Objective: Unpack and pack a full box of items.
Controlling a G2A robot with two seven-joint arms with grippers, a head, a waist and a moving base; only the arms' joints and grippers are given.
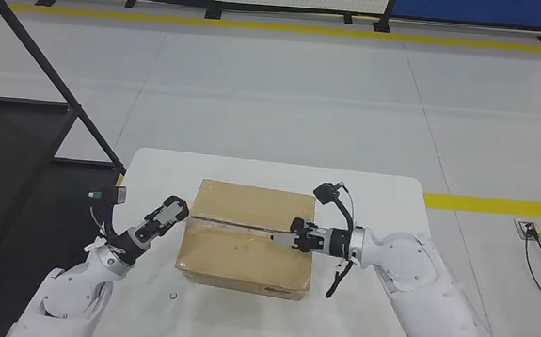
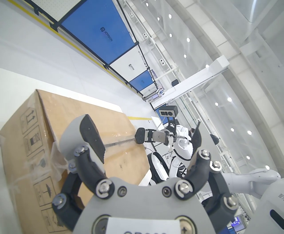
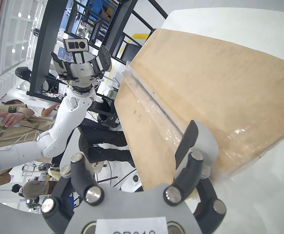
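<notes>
A closed cardboard box [image 1: 247,238] with a clear-taped seam [image 1: 243,227] across its top stands in the middle of the white table [image 1: 382,190]. My left gripper [image 1: 166,216] hangs open just off the box's left end, level with the seam; its fingers [image 2: 92,135] are spread with nothing between them. My right gripper [image 1: 301,238] is at the right end of the seam, open, with one finger [image 3: 188,139] resting on the taped box top [image 3: 199,84]. The left wrist view shows the box [image 2: 73,115] and the right gripper [image 2: 142,136] at its far end.
A black metal frame [image 1: 45,87] stands off the table's left side. A small ring-like item [image 1: 174,299] lies on the table near the box's front left corner. Bare tabletop lies behind and to the right of the box.
</notes>
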